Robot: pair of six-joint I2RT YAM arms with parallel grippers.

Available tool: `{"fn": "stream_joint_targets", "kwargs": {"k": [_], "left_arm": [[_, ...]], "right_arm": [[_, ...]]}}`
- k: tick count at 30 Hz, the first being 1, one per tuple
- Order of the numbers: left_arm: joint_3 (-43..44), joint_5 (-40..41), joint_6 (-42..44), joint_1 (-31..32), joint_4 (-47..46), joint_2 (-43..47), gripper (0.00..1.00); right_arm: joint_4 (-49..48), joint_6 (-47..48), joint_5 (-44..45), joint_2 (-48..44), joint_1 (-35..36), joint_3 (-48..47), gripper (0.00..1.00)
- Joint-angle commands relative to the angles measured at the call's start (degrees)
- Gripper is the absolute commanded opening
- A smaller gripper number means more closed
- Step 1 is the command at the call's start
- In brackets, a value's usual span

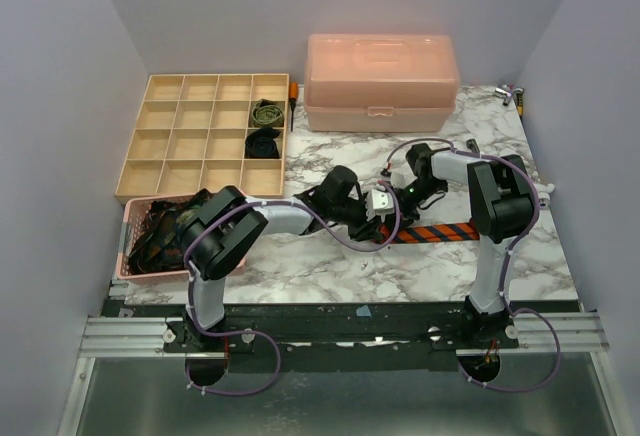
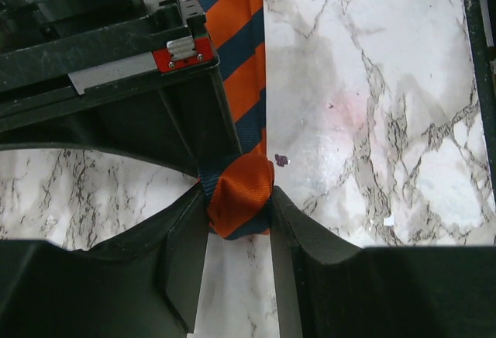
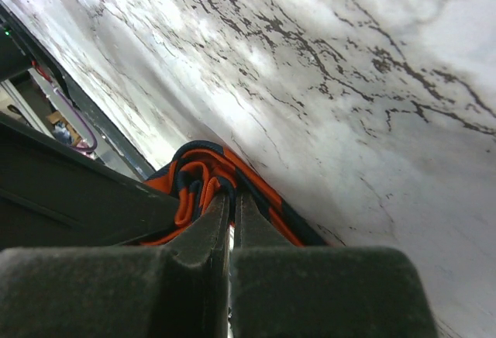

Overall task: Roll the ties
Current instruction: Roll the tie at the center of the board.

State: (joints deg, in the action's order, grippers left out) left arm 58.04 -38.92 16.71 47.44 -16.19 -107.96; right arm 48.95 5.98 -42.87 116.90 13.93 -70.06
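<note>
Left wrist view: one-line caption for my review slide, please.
Left tool pinches the rolled end of the orange-and-navy striped tie, the rest trailing away flat across the marble table.

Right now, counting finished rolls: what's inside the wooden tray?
In the tray, right column: a rolled olive green tie and, one compartment nearer, a rolled black tie; other compartments look bare. The floor beneath each roll is covered.

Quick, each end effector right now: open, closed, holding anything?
Left end effector: closed around the striped tie.
Right end effector: closed, tips at the tie; grip cannot be told.
</note>
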Motion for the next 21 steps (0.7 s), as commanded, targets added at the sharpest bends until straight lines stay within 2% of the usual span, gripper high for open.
{"fn": "stream_joint_targets", "kwargs": {"k": [1, 13, 21], "left_arm": [[2.15, -0.83, -2.28, 1.08, -1.11, -4.16, 0.38], [0.88, 6.81, 3.32, 1.21, 1.86, -8.81, 0.39], [1.72, 12.05, 9.97, 1.78, 9.75, -9.45, 0.24]], "right_arm": [[-7.24, 2.64, 11.08, 3.99, 1.18, 2.89, 0.00], [-7.65, 1.58, 9.02, 4.86, 1.25, 2.57, 0.00], [-5.33, 2.63, 8.75, 3.62, 1.18, 1.80, 0.01]]}}
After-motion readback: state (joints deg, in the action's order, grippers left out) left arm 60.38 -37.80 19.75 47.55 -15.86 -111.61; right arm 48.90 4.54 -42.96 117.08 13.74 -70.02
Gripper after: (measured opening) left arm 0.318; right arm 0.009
